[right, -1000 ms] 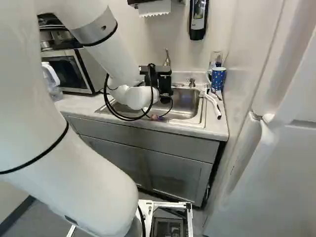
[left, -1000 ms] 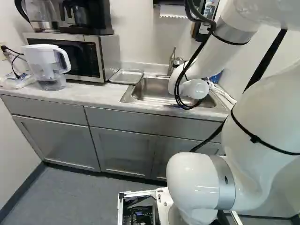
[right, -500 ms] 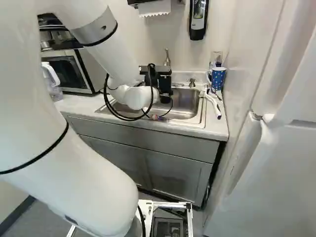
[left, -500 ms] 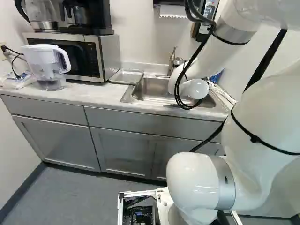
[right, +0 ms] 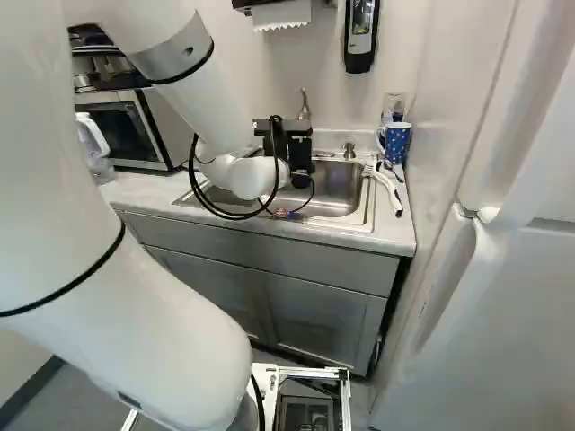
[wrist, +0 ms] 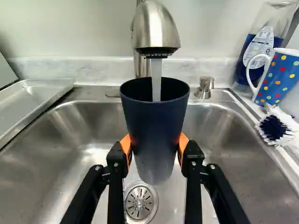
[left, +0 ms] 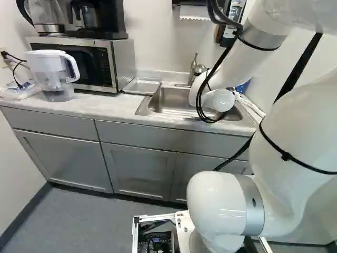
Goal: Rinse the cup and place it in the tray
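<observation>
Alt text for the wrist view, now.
A dark blue cup, open end up, is gripped by the hand over a metal sink while water from the faucet runs into it. To one side is a metal tray; to the other, a dotted mug, a bottle and a scrub brush.

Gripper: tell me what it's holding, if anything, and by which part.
The gripper holds the dark cup by its outer side walls, around mid-height and below the rim, one orange pad on each side.
</observation>
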Available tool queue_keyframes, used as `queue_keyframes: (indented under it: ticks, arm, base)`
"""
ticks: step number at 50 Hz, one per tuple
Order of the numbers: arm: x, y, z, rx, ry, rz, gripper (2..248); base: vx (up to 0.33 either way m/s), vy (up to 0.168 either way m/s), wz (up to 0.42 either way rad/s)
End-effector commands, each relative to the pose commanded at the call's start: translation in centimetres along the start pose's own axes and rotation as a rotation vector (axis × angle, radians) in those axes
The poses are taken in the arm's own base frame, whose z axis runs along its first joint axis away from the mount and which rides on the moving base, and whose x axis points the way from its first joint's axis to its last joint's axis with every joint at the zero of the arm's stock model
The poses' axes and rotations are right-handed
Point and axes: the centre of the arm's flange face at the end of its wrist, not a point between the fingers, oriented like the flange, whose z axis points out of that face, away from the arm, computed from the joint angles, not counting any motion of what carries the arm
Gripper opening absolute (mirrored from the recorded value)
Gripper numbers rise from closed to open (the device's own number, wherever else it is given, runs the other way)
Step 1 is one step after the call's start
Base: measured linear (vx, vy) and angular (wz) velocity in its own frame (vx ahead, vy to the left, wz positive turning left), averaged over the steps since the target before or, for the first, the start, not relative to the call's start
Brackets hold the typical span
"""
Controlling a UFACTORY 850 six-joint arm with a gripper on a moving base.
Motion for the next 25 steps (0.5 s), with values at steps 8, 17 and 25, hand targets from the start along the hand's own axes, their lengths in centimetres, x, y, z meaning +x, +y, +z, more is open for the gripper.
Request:
queue_keyframes:
  ticks: [8,17,25]
  arm:
    - [0.00,0.00,0.00,0.000,0.000,0.000,117]
    - [0.00,0.00,0.00,0.000,0.000,0.000,117]
    - [0.00,0.00,0.00,0.000,0.000,0.000,117]
  base:
    - [0.000,0.000,0.000]
    - [0.000,0.000,0.000]
    - [0.000,0.000,0.000]
